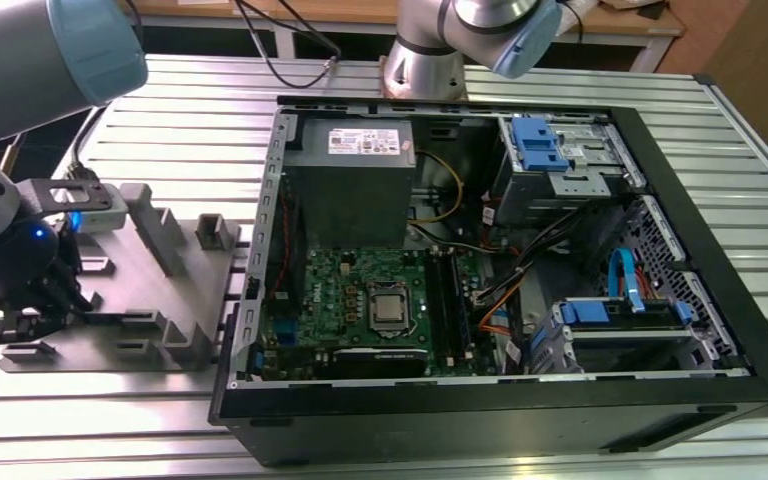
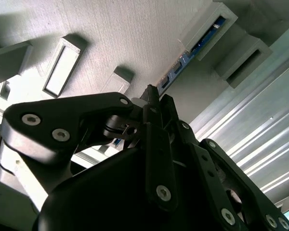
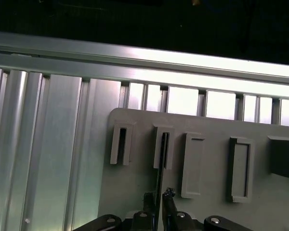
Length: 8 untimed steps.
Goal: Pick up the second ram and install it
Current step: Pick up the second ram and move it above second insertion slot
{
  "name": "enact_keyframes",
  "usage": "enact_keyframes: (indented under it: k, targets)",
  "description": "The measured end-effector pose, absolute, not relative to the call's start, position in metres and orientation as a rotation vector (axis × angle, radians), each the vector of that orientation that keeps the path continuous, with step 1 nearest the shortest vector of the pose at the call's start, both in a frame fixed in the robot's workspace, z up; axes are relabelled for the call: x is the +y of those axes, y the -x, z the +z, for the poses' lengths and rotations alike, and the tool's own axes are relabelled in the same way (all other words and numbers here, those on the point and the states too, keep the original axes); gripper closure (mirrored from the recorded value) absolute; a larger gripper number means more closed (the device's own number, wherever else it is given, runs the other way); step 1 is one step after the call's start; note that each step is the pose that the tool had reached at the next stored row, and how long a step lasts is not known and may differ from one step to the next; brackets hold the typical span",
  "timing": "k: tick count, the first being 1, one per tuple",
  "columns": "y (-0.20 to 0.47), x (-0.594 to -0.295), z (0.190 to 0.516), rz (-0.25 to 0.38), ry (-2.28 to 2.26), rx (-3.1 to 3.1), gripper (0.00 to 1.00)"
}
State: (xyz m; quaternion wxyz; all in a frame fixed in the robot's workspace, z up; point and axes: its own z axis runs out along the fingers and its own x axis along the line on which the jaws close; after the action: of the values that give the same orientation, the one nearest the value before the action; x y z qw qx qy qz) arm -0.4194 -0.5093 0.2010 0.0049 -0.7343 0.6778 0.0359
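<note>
Lying open on the ribbed aluminium table (image 1: 197, 90), a boxy black metal computer case (image 1: 491, 420) bares its green motherboard (image 1: 357, 295). Beside it, over the matte grey slotted plastic holder plate (image 3: 135, 192), the black gripper (image 3: 160, 195) is pinched onto the slim dark second ram (image 3: 161, 163), which stands edgewise in a slot.

Exterior view above computer case (image 1: 491, 420), both wrist views close on holder (image 3: 130, 192) (image 2: 111, 38)
</note>
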Motion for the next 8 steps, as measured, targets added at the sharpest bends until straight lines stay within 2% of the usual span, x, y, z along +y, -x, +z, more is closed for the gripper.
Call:
enact_keyframes:
  k: [8]
  targets:
    - [0.4194, -0.5095, 0.2011, 0.111, 2.291, 2.134, 0.82]
